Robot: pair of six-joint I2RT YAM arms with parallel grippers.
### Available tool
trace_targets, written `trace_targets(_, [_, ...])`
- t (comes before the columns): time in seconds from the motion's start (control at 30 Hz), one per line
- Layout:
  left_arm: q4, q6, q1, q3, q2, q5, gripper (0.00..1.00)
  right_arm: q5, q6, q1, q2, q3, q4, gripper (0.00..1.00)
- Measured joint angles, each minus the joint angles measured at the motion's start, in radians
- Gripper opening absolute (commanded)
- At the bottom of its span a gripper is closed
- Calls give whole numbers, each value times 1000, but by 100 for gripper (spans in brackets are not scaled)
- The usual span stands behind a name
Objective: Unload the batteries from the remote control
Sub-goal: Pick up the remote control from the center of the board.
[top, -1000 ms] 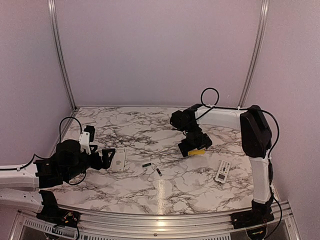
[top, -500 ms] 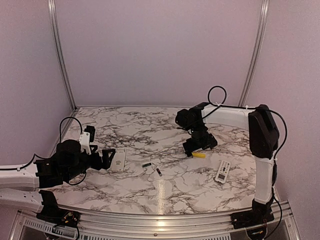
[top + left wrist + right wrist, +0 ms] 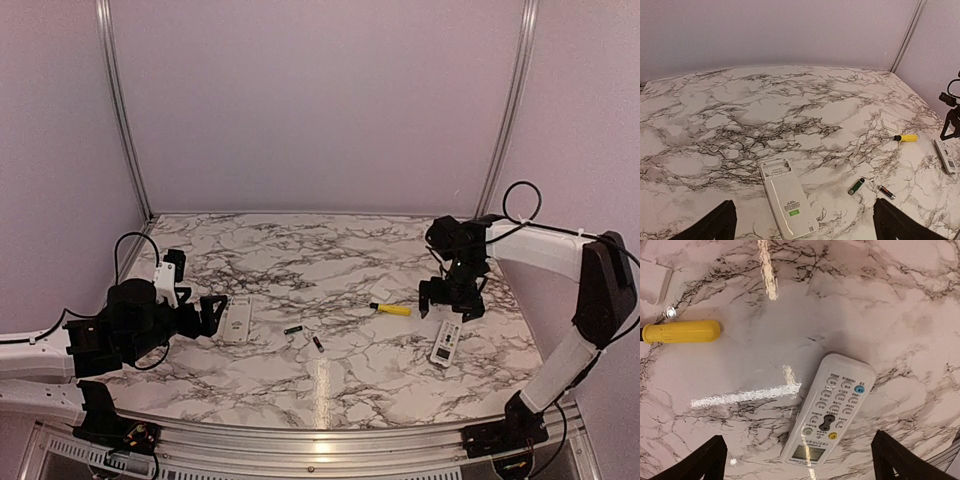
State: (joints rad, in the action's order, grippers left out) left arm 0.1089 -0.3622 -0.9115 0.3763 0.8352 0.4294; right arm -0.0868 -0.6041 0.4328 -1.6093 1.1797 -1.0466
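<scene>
Batteries [image 3: 856, 186]: two slim dark cells lie loose on the worktop [image 3: 330, 250], close together but apart, between the face-down remote [image 3: 787, 200] and the yellow-handled screwdriver [image 3: 392, 309]. Judged light, rigid, smooth and liable to roll; take hold across the barrel at mid-length. Left hand [image 3: 212, 313] is released, fingers [image 3: 715, 222] spread near the face-down remote. Right hand [image 3: 450, 300] is released above a keypad-up remote [image 3: 829, 410]. Worktop is glossy, hard marble-pattern, likely low in friction; open worktop surrounds each cell, leaving approach room; plain walls [image 3: 320, 100] enclose three sides

batteries [image 3: 293, 329] unobstructed, screwdriver [image 3: 392, 309] well apart
</scene>
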Motion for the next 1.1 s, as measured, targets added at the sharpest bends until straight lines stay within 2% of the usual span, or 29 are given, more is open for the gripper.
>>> trace_targets(0.13, [-3,6,0,0,0,0,99,90,-42,-47,41,-103,37,99])
trace_targets(0.4, [-6,6,0,0,0,-2,98,187,-89,-117,63,-193,126,97])
trace_targets(0.87, [-42,3,0,0,-11,-29,97,201,-111,-145,-11,-245,217,77])
trace_targets(1.03, [-43,3,0,0,-12,-29,97,184,-113,-145,-29,-249,230,66])
trace_targets(1.1, [-43,2,0,0,-12,-29,97,178,-114,-145,-29,-249,233,58])
